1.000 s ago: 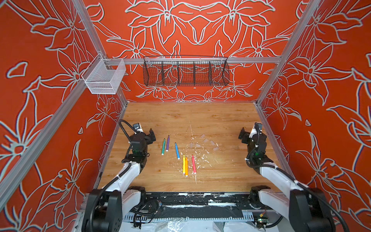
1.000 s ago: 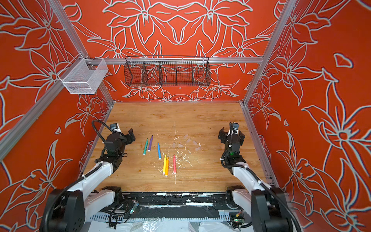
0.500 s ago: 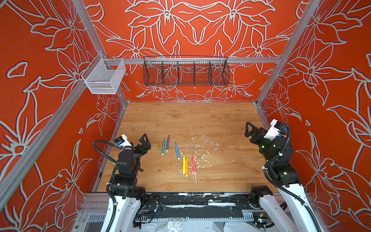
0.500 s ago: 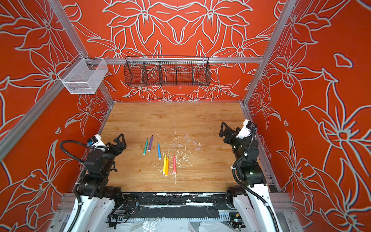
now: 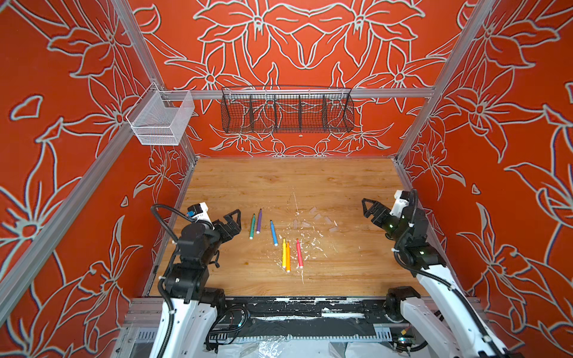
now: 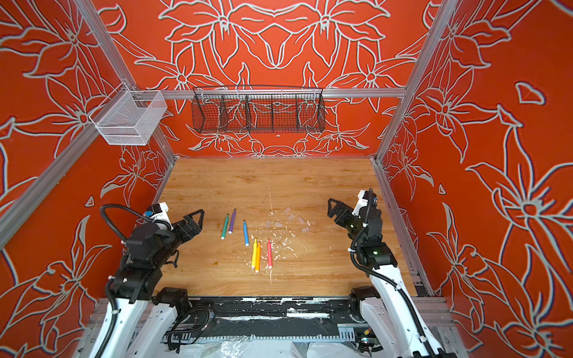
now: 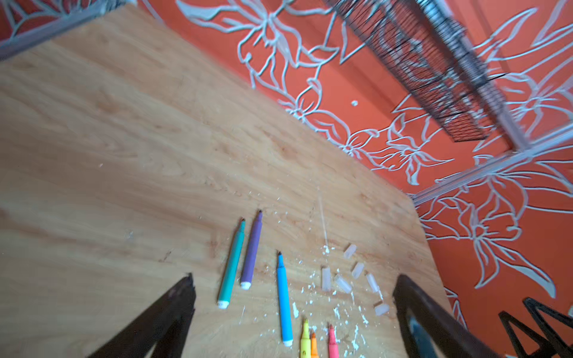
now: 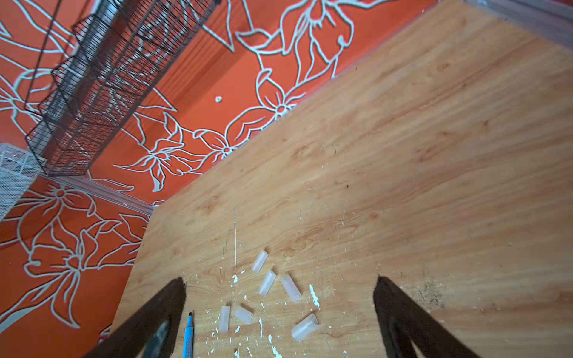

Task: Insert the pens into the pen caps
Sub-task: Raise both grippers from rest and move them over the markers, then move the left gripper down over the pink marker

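Overall light: bright and even in both top views; soft, diffuse, from above; the orange walls (image 5: 511, 124) glow saturated.
Shadows: faint and short; the pens (image 5: 273, 232) throw only a thin dark line on the bench (image 5: 341, 279).
Glare: the wood reads matt, evenly lit from near edge to far edge.
Top views: sharp at centre; walls fan out steeply toward the picture corners, a wide-lens look.
Left wrist view: smeared blur; black wire basket (image 7: 434, 62) streaked; bench grain soft; left gripper (image 7: 294, 277) fingers (image 7: 167, 310) dark and fuzzy.
Right wrist view: crisper; pen caps (image 8: 266, 282) clear-edged; right gripper (image 8: 280, 279) fingers (image 8: 390, 303) out of focus, nearly black.
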Motion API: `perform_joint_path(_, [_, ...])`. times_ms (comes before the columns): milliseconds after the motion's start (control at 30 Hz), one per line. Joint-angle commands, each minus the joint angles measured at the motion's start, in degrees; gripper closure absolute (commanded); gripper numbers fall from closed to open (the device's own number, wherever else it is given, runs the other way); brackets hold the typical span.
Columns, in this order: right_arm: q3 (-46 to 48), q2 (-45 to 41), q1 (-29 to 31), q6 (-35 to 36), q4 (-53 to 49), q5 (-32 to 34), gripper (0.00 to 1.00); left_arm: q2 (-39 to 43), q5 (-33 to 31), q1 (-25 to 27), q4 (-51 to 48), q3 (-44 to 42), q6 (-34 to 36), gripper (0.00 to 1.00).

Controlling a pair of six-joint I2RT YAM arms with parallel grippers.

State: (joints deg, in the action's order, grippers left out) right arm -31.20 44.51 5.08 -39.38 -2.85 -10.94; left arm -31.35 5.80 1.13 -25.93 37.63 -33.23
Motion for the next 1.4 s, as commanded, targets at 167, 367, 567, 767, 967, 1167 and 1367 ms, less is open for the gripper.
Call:
perform_joint_path(167, [-3.55,9.02,1.78,-0.86,3.25,-4.09,0.14,-7.23,1.75,-0.19,-1.61,1.02,-1.29,0.03])
perform_joint_path(367, [-4.59,11.51,7.21,4.59,-1.72,5.53,0.16,-8.62,5.65,-0.23,6.8,-3.46,-0.35,0.03])
perform_joint_path(567, [-1.25,13.56,7.41,8.08,-1.4,15.68,0.16,-14.73,23.57,0.05,9.14,-3.41,2.0,0.03])
perform_joint_path(767, [-0.33,18.77,7.4,10.0,-0.94,26.06,0.18,-14.33,10.72,10.39,1.98,-2.12,2.57,0.01])
perform_joint_path(967, [0.33,18.72,7.47,11.82,0.63,23.02,0.2,-17.56,-2.85,24.66,-1.99,-1.14,-3.59,0.15])
perform_joint_path(1167, [5.18,12.16,7.48,11.68,3.92,24.03,0.16,-23.02,-11.43,35.48,-6.1,1.08,-13.27,0.34])
perform_joint_path(1367, [5.34,12.11,7.46,11.8,3.64,23.95,0.16,-32.25,-18.62,50.18,-1.16,4.29,-21.85,0.37])
